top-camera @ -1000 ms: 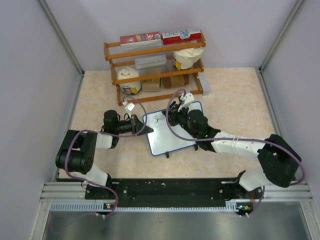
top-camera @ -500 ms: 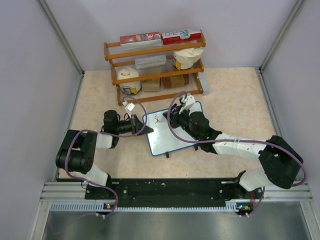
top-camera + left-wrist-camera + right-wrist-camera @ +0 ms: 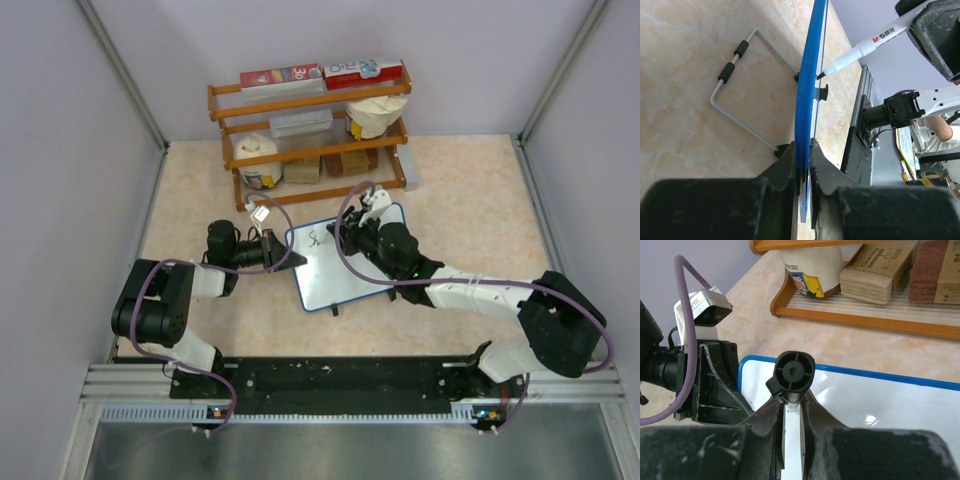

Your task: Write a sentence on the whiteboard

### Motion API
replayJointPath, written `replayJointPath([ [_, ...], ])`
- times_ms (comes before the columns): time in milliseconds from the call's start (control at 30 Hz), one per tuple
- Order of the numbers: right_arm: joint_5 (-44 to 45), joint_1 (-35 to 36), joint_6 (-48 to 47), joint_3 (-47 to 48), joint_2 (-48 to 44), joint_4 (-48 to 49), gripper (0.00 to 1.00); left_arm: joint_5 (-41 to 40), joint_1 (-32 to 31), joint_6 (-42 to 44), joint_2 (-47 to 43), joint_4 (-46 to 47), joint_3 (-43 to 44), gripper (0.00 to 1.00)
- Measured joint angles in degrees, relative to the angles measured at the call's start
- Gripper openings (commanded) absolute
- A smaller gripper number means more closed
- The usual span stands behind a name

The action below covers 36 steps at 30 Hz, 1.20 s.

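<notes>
The whiteboard (image 3: 345, 270) is a small rectangle with a glossy white face, framed by a thin blue band with rounded corners. It stands on a beige, marble-patterned tabletop (image 3: 470, 200). The left wrist view shows it edge-on as one narrow blue strip.

The left gripper (image 3: 803, 159) has its matte black, grainy fingers clenched on the whiteboard's left edge, with the frame pinched between them. Behind the whiteboard's back, one bent grey metal wire stand (image 3: 735, 112) juts out in a U shape. It carries two ribbed black sleeves and meets the whiteboard at its two small black feet (image 3: 823, 93).

The right gripper (image 3: 791, 412) reaches over the whiteboard's right edge and grasps one marker (image 3: 865, 44). The marker is a smooth white barrel with printed lettering and a black nib, and the nib meets the white face near the whiteboard's upper left corner. From the right wrist its round black end cap shows between the two fingers.

Of the sentence (image 3: 318, 238), only a few thin black strokes show in the whiteboard's upper left area. They are too small to read.

Beyond the whiteboard's far edge stands one orange-brown wooden rack (image 3: 310, 100) built of slats. Two flat printed cartons lie on its top tier. Lower tiers hold a white tub, tan sponges and brown pads.
</notes>
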Motion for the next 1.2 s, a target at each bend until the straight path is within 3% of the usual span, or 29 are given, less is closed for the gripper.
replayJointPath([
  [1200, -0.57, -1.70, 0.04, 0.20, -0.81, -0.79, 0.00, 0.13, 0.00, -0.13, 0.00, 0.13, 0.02, 0.00],
])
